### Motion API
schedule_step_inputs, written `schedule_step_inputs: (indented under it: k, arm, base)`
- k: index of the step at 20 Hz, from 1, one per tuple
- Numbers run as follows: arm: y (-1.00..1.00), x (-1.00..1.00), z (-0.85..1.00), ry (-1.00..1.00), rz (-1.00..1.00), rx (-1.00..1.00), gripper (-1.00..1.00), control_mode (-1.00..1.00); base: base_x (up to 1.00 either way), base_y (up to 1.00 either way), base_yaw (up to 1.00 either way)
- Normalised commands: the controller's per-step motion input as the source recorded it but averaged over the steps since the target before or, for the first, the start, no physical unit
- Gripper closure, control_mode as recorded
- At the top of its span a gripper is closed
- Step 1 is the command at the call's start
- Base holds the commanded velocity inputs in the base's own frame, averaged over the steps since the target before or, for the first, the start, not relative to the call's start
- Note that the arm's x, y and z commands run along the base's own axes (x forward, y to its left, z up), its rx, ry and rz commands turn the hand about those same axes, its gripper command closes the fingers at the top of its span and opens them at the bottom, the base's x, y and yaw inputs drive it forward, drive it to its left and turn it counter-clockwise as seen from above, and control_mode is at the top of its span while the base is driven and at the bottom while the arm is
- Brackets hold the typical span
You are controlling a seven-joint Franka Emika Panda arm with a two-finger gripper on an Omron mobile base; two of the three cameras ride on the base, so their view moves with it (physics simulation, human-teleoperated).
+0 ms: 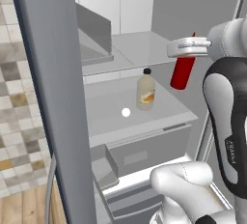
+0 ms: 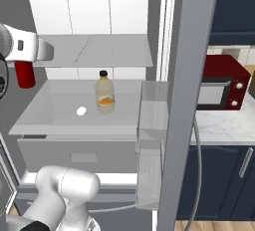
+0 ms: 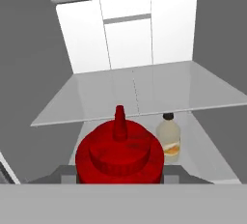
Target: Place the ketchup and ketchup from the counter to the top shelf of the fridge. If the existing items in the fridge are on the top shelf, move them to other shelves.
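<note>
Your tool (image 1: 185,49) is clamped on the red ketchup (image 1: 183,72), hanging at 3 o'clock of the yellow bottle (image 1: 145,90). Its label shows no words. Your right view adds a microwave (image 2: 221,83).

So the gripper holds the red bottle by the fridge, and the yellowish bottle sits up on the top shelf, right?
Not quite: the yellowish bottle stands on the shelf below the top shelf, as the right base view shows. The gripper does hold the red bottle.
</note>
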Motion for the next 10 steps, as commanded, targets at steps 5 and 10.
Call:
schedule_step_inputs:
  k: [5, 10]
  arm:
    - [0.0, 0.92, 0.0, 0.0, 0.0, -0.02, 1.0, -1.0]
    - [0.09, 1.0, 0.0, 0.0, 0.0, -0.03, 1.0, -1.0]
  base:
    - [0.0, 0.0, 0.0]
    - [0.0, 0.0, 0.0]
